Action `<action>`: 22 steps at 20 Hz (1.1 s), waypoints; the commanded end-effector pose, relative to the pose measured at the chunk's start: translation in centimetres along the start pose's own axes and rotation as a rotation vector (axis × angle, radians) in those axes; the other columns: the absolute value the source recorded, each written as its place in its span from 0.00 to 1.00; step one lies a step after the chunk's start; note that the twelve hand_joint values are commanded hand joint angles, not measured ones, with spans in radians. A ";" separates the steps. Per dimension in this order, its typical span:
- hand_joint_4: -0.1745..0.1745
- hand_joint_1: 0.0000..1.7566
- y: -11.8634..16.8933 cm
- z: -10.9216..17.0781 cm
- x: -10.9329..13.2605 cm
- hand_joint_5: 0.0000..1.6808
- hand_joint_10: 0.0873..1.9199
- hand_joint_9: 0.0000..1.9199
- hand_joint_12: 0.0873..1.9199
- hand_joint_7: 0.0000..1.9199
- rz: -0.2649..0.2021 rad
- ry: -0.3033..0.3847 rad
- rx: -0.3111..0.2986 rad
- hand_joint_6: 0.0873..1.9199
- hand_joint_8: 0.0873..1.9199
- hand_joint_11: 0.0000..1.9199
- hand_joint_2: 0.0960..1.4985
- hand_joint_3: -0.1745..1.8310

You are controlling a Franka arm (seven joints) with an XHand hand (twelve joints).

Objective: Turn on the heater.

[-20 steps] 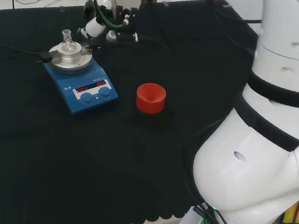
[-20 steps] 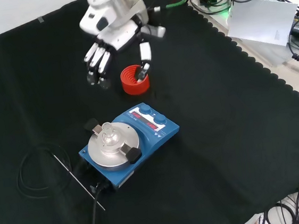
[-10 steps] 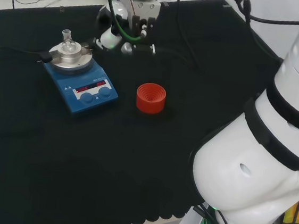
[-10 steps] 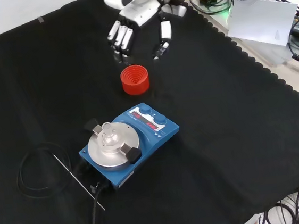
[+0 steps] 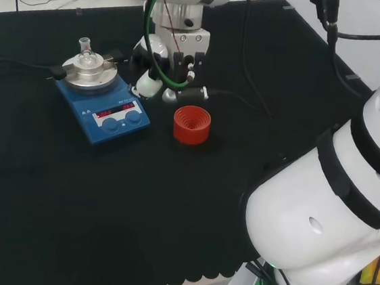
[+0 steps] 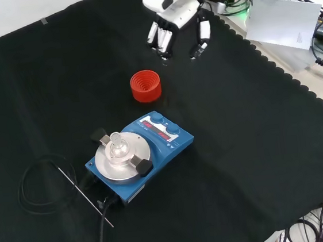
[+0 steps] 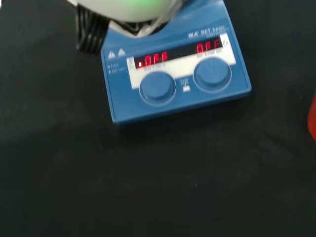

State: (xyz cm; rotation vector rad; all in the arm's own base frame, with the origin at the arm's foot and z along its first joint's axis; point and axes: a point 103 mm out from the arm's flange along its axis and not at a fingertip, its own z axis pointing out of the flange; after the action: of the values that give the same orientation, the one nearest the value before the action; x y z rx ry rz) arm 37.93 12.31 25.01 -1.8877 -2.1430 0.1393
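I see the blue hotplate heater (image 6: pixel 139 154) at mid-cloth in the front view, small glass flask (image 6: pixel 116 143) on its plate. Hand (image 6: pixel 177 24) hovers beyond the red ribbed stand (image 6: pixel 145 85), fingers relaxed, empty. Two blue knobs (image 7: pixel 158 87); print left unread.

One blue heater (image 6: pixel 147 153) stands on the black cloth (image 6: pixel 256 145), and its front panel carries two round blue knobs (image 7: pixel 158 87) and two red displays (image 7: pixel 153 59). On its one round metal plate (image 6: pixel 119 157) stands one small clear glass vessel (image 6: pixel 116 142), with two black clamps (image 6: pixel 142 167) at the plate's rim, about 11 and 5 o'clock in the front view. There is one red ribbed ring (image 6: pixel 145 85), at roughly 12 o'clock from the heater in the front view, one hand (image 6: pixel 177 24), one thin rod (image 6: pixel 84 197) and one coiled black cable (image 6: pixel 35 186).
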 end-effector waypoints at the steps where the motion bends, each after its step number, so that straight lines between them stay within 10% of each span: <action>1: 0.33 0.58 -0.5 1.5 0.7 0.31 0.34 0.58 0.64 0.50 -0.005 -0.045 0.063 0.35 0.45 0.31 0.39 0.48; 9: 0.08 0.64 1.0 2.9 0.8 0.31 0.77 0.82 0.47 0.76 0.007 -0.052 0.184 0.34 0.83 0.80 0.44 0.46; 14: 0.15 0.80 2.1 3.7 0.8 0.24 0.97 0.86 0.69 0.82 0.011 -0.076 0.264 0.38 1.00 0.74 0.45 0.57; 22: 0.23 0.87 3.1 5.0 0.4 0.17 1.00 0.88 0.77 0.85 -0.004 -0.085 0.340 0.33 1.00 0.73 0.40 0.67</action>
State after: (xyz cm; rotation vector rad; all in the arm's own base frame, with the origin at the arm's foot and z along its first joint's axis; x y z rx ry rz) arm 38.95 13.88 21.57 -1.7717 -2.0578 0.4105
